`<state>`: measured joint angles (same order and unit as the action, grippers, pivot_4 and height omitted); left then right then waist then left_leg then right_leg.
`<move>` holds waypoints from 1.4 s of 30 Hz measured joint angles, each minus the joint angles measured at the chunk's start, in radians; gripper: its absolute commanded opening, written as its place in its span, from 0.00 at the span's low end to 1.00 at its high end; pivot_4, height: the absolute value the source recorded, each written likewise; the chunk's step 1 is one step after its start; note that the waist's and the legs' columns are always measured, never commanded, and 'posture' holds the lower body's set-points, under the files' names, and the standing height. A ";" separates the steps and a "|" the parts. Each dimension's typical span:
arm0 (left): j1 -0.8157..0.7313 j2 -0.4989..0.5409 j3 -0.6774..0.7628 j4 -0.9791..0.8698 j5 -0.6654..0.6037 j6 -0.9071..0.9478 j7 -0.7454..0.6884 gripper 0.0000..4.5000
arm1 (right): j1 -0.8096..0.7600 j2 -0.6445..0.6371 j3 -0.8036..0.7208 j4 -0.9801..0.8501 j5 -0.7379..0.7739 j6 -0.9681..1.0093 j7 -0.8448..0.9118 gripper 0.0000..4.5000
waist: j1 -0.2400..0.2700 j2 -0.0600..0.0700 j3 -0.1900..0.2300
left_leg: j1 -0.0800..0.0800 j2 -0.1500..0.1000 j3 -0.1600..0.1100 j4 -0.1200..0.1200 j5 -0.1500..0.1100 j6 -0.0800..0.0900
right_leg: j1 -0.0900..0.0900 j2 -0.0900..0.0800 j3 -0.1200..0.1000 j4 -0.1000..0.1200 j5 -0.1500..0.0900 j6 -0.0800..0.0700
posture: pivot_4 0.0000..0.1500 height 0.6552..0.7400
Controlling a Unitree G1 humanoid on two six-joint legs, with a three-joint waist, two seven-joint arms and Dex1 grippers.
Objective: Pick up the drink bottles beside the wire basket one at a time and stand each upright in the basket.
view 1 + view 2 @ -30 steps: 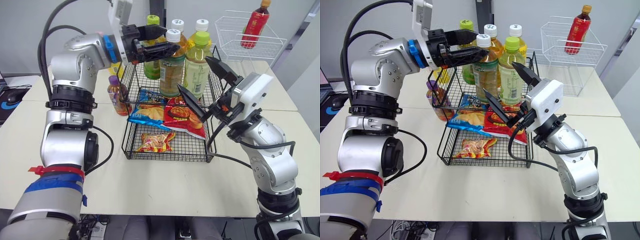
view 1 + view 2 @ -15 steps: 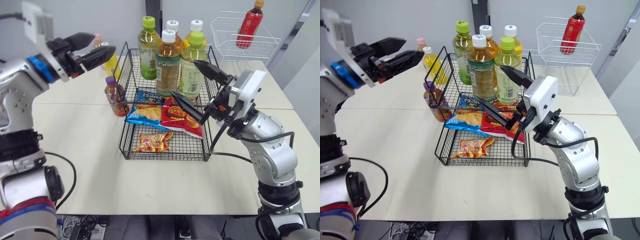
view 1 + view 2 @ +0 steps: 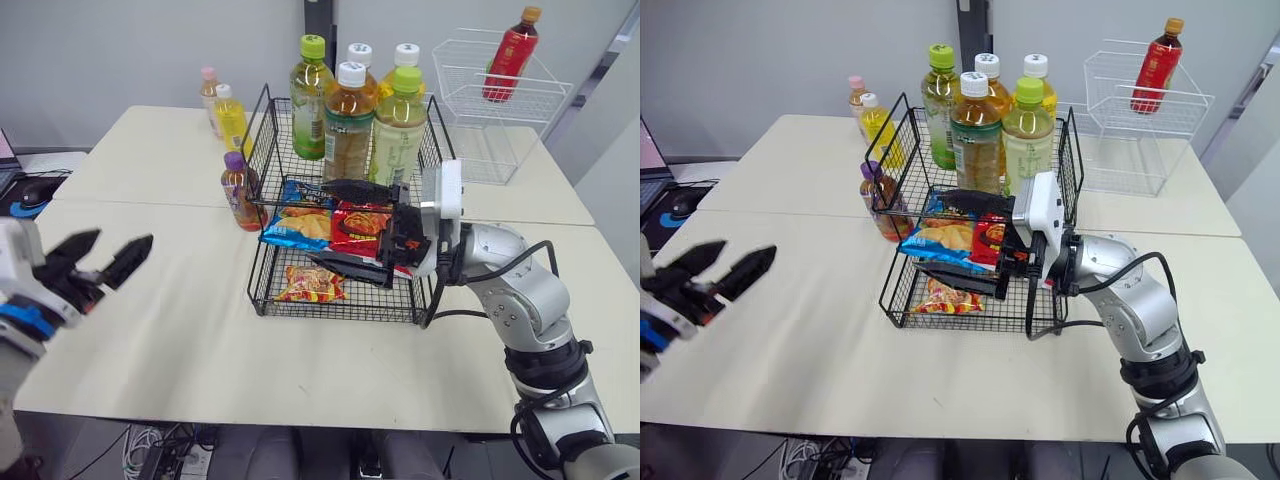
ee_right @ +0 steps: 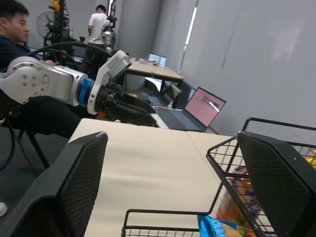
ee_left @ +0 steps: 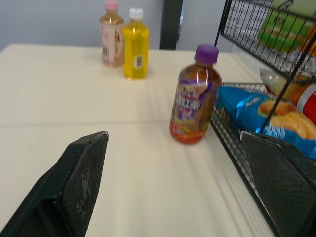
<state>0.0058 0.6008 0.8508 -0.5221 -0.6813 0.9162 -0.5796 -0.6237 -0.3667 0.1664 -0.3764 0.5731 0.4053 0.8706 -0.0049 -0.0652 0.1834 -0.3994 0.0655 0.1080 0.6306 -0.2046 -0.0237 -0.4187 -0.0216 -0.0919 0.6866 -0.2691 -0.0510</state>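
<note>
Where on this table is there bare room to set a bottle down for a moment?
Bare table lies in front of the black wire basket and left of it, between the left gripper and the purple-capped bottle. Crowded: inside the basket, with upright bottles at the back, snack bags on the floor and the open right gripper over them.

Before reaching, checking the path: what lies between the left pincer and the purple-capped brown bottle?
Bare cream tabletop from left pincer to purple-capped brown bottle, in left wrist view.
</note>
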 measured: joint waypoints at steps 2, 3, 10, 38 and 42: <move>0.036 -0.018 0.002 -0.032 -0.022 0.000 0.025 0.99 | -0.001 -0.001 0.005 0.006 -0.002 0.000 0.004 1.00 | 0.003 0.000 0.000 | 0.000 0.000 0.000 0.000 0.000 0.000 | 0.000 0.000 0.000 0.000 0.000 0.000 | 1.00 1.00; 0.040 -0.019 0.002 -0.044 -0.030 0.000 0.040 0.99 | -0.001 -0.001 0.008 0.012 -0.004 0.000 0.004 1.00 | 0.005 0.000 0.000 | 0.000 0.000 -0.001 0.000 0.000 0.000 | 0.000 0.000 -0.001 0.000 0.000 0.000 | 1.00 1.00; -0.090 0.013 -0.085 -0.002 -0.041 -0.039 0.118 0.99 | -0.010 0.000 0.012 0.030 -0.045 -0.008 -0.007 1.00 | 0.011 0.000 0.000 | 0.000 0.000 -0.001 0.000 0.000 0.000 | 0.000 0.000 0.000 0.000 0.000 0.000 | 1.00 1.00; -0.965 -0.095 -0.694 1.249 0.453 -0.764 0.013 0.96 | 0.058 -0.028 -0.026 -0.104 -0.128 0.040 -0.222 1.00 | 0.002 0.000 0.000 | -0.003 0.000 0.001 -0.001 0.000 0.000 | -0.001 0.001 -0.001 -0.005 0.001 0.001 | 1.00 1.00; -0.974 -0.092 -0.706 1.300 0.472 -0.776 -0.017 0.73 | 0.058 -0.029 -0.026 -0.104 -0.128 0.042 -0.222 1.00 | 0.002 0.000 0.000 | -0.003 0.000 0.001 -0.001 0.000 0.000 | -0.001 0.001 -0.002 -0.004 0.001 0.001 | 1.00 1.00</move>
<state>-0.9679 0.5086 0.1446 0.7784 -0.2096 0.1403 -0.5968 -0.5655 -0.3961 0.1404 -0.4805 0.4453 0.4469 0.6486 -0.0027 -0.0652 0.1834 -0.4021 0.0652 0.1090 0.6297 -0.2047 -0.0234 -0.4196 -0.0209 -0.0934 0.6822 -0.2684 -0.0501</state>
